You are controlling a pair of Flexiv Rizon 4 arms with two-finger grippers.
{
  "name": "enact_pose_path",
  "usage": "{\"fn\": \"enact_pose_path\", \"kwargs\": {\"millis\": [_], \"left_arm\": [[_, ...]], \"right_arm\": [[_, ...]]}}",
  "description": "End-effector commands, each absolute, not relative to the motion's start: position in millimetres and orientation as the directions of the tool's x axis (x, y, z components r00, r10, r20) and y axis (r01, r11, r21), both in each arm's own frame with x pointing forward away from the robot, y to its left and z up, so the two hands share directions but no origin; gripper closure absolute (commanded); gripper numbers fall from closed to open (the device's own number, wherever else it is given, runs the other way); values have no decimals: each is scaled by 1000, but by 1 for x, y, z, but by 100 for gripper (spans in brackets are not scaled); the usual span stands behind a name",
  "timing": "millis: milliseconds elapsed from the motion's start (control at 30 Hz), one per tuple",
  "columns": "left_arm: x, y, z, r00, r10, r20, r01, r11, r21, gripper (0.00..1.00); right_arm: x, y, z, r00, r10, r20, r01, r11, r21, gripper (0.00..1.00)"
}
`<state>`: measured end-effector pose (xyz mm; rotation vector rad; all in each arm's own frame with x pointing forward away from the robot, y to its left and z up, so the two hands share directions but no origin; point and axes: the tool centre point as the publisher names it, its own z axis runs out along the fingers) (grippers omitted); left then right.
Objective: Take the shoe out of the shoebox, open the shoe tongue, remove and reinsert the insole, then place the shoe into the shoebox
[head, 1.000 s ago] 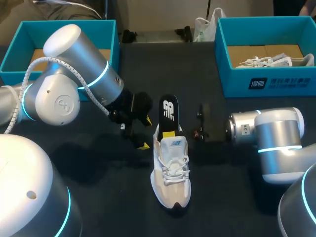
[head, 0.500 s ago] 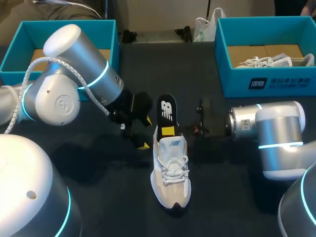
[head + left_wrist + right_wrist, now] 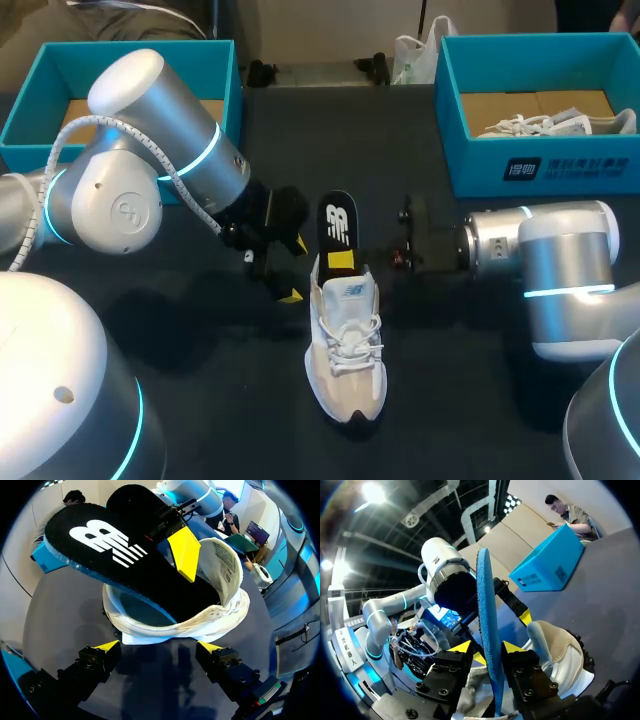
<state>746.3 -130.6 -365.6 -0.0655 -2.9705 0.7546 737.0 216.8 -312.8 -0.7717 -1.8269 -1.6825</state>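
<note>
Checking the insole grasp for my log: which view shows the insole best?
Left wrist view: the insole shows most of its printed face, sticking out of the shoe. The head view shows only its heel end, small; the right wrist view shows it edge-on between the fingers of the right tool.

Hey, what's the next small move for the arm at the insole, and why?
Probably slide the loosened gripper up the insole towards its heel end, to grip it again and push it into the shoe. The right gripper is part open around the insole, most of it sticks out past the heel, yet its front end sits inside the collar. The left gripper is open by the heel.
</note>
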Motion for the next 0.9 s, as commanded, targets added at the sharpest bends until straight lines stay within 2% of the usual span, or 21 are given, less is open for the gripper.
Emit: {"fn": "enact_pose_path", "kwargs": {"millis": [33,267,367,400,433,900], "left_arm": [[745,-130,-366,-997,58,60,23,878,-478,0],[745,-130,-366,-997,58,60,23,878,-478,0],[745,-130,-366,-997,58,60,23,878,-478,0],[745,-130,-366,-997,58,60,23,878,-478,0],[745,-130,-366,-997,58,60,23,878,-478,0],[745,-130,-366,-997,58,60,23,878,-478,0]], "right_arm": [[740,218,-307,-699,62,712,715,64,697,63],[748,218,-299,-719,82,690,695,68,716,66],[753,216,-296,-728,89,679,685,57,727,71],[755,216,-296,-729,92,678,684,51,728,91],[757,215,-296,-727,93,680,685,47,727,100],[755,216,-320,-666,99,740,745,19,667,100]]}}
